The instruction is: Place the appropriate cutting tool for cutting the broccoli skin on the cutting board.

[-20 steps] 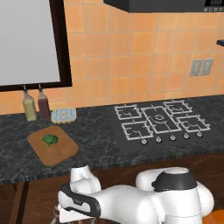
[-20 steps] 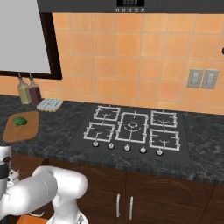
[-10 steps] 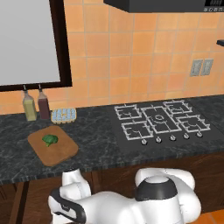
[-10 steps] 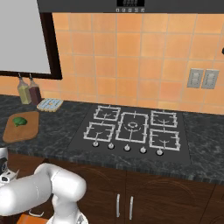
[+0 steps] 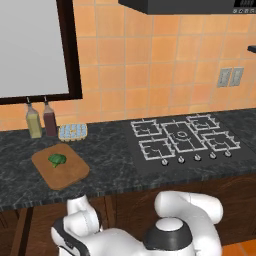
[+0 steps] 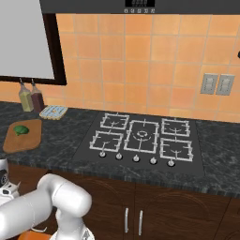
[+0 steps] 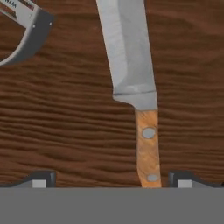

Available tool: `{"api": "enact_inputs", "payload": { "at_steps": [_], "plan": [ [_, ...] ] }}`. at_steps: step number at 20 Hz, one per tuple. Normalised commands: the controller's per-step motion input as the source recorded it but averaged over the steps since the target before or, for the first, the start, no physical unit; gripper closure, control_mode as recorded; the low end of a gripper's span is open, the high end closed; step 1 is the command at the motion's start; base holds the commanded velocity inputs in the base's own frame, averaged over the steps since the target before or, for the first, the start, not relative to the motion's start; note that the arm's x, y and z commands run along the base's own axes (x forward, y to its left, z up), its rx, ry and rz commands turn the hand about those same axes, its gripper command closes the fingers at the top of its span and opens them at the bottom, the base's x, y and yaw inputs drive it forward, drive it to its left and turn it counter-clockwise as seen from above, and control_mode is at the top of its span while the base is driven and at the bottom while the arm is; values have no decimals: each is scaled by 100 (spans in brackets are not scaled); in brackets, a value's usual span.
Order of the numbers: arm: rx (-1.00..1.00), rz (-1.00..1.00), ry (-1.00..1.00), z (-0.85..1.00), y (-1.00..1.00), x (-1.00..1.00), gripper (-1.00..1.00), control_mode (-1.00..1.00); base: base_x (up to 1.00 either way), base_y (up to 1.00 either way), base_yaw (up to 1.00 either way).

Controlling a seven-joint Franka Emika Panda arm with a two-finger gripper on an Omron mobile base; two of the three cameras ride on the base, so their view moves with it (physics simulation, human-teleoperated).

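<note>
In the hand view the knife (image 7: 135, 87) lies on a dark wooden surface, grey blade pointing up the picture and tan riveted handle (image 7: 147, 148) toward me. My gripper (image 7: 113, 179) is open just over the handle's end, which sits between the fingertips (image 7: 41, 178), closer to the right one. Nothing is held. On the counter above, the brown cutting board (image 5: 67, 172) carries the green broccoli (image 5: 57, 159) on its far part; the right base view also has the board (image 6: 26, 138) and the broccoli (image 6: 20, 130).
The silver Y-headed peeler (image 7: 26, 33) lies up and left of the knife blade. Two bottles (image 5: 41, 120) and an egg carton (image 5: 73, 131) stand behind the board. The stove (image 5: 182, 140) fills the counter's right. My arm bends low before the cabinet fronts (image 6: 136, 211).
My arm has shifted only slightly in front of the cabinets, the hand staying below the counter edge. Board and broccoli have stayed put.
</note>
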Motion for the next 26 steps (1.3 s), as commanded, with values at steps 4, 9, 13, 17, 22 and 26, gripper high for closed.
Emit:
{"api": "enact_inputs", "payload": {
  "at_steps": [4,9,13,17,22,26],
  "plan": [
    [-4,1,0,-19,0,2,-100,-100,0,0,0],
    [-1,2,0,-30,0,0,-100,-100,0,0,0],
    [0,7,-1,-31,0,0,-100,-100,0,0,0],
    [0,10,-4,-44,3,0,-100,-100,0,0,0],
    [2,7,-4,-61,2,-7,100,-100,0,0,0],
    [11,1,-8,-40,3,-8,100,-100,0,0,0]
  ]
}}
